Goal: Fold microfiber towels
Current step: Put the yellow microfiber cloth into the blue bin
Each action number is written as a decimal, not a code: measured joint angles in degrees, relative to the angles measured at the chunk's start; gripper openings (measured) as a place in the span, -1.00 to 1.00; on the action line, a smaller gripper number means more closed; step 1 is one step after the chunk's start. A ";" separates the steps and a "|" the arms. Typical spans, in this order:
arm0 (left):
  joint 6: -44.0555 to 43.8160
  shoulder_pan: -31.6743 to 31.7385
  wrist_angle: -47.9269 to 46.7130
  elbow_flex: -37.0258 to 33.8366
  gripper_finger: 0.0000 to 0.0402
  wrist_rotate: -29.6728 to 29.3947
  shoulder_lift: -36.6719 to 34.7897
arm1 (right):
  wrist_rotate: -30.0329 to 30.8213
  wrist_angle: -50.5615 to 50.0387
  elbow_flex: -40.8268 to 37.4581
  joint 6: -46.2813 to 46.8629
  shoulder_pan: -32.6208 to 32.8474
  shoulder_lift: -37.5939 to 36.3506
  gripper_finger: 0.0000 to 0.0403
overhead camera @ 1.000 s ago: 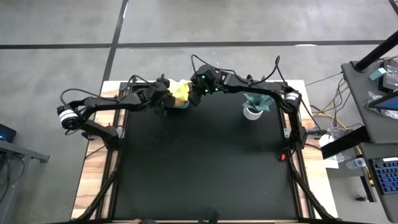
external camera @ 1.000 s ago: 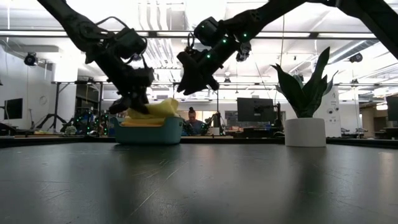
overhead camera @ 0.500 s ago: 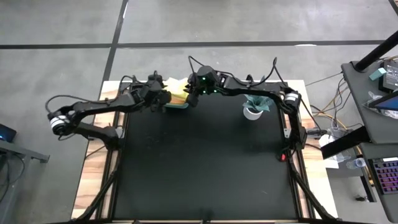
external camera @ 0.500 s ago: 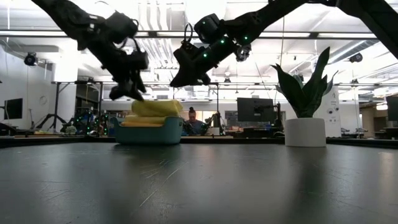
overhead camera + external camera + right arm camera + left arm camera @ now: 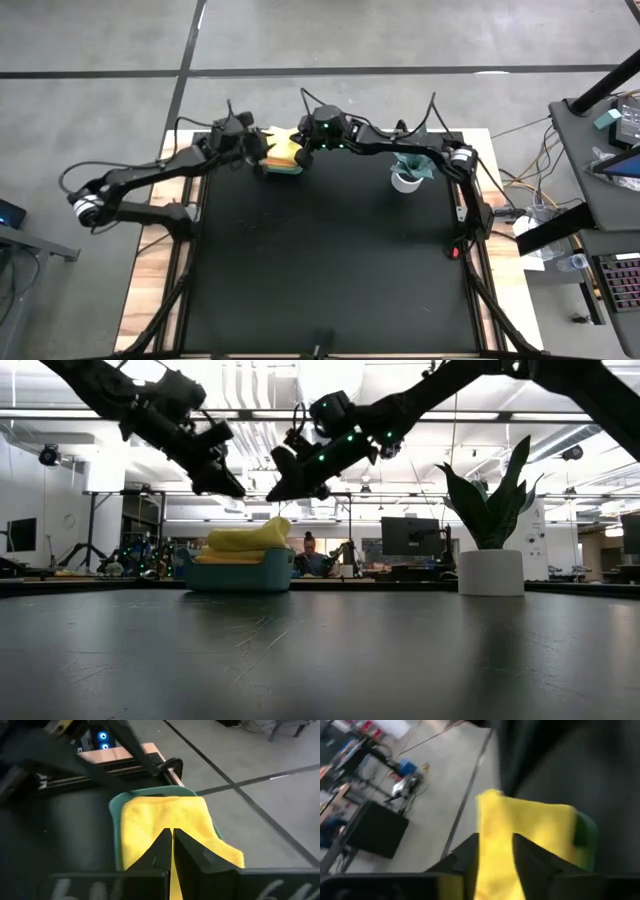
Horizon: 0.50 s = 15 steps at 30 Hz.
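You have both arms reaching to the far edge of the black counter (image 5: 330, 260), meeting over the teal bin (image 5: 238, 572) that sits there. The microfiber towels (image 5: 245, 541) are piled in that bin: a yellow one lies on top with a hump rising above the rim, and an orange layer shows beneath it at the bin's edge.

Your left gripper (image 5: 228, 484) hangs above the pile, on the left-arm side of the bin, clear of the cloth in the low view. In its wrist view the fingers (image 5: 532, 862) stand a little apart, with yellow towel showing through the gap; whether they pinch the cloth you cannot tell.

Your right gripper (image 5: 281, 488) hovers above the bin from the other side, its tips near the left gripper's. Its fingers (image 5: 161, 851) are pressed together with nothing between them, pointing down at the yellow towel.

A potted plant (image 5: 410, 171) in a white pot stands farther along the same far edge, well apart from the bin.
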 joint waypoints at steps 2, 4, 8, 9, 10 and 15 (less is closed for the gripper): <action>-1.54 1.74 3.38 0.00 -0.64 0.27 2.26 | 0.00 0.33 1.02 0.13 -0.32 1.20 -0.96; -2.47 3.37 5.85 0.01 -0.82 1.88 5.11 | 0.00 0.37 1.79 0.13 -0.58 2.06 -0.96; -3.96 5.54 9.49 1.02 -0.96 3.56 11.70 | 0.02 0.54 2.84 0.25 -0.92 3.49 -0.96; -3.96 5.89 9.80 1.39 -0.96 3.58 13.03 | 0.02 0.53 2.97 0.26 -0.95 3.98 -0.96; -3.96 6.20 10.04 1.66 -0.96 3.50 14.24 | 0.02 0.59 3.07 0.41 -0.94 4.48 -0.96; -5.31 6.91 10.22 2.61 -0.99 -1.73 18.15 | 0.04 0.19 3.13 0.62 -0.93 7.77 -0.96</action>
